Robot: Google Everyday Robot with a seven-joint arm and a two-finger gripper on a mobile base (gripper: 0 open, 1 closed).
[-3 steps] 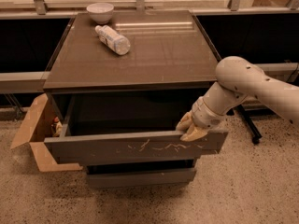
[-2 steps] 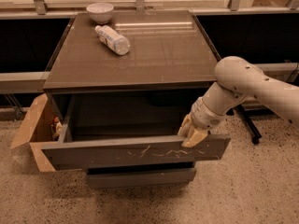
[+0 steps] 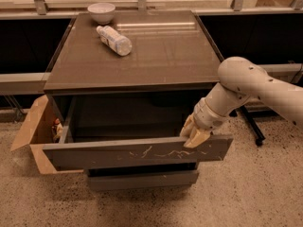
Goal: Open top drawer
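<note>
The top drawer (image 3: 113, 156) is a wide dark grey-brown front with pale scratch marks across its middle. It stands pulled well out from the cabinet, its dark inside open to view. My gripper (image 3: 193, 135) sits at the drawer front's upper right, over its top edge, on the white arm coming in from the right. A narrower drawer front (image 3: 142, 178) shows below, closed.
The cabinet top (image 3: 156, 56) bears a plastic bottle (image 3: 114, 39) lying on its side and a white bowl (image 3: 101, 11) at the back left. An open cardboard box (image 3: 33, 131) stands on the floor at the cabinet's left. A black chair leg with a caster (image 3: 252, 126) is at the right.
The top drawer has slid slightly further out toward the camera, and the gripper has opened wider.
</note>
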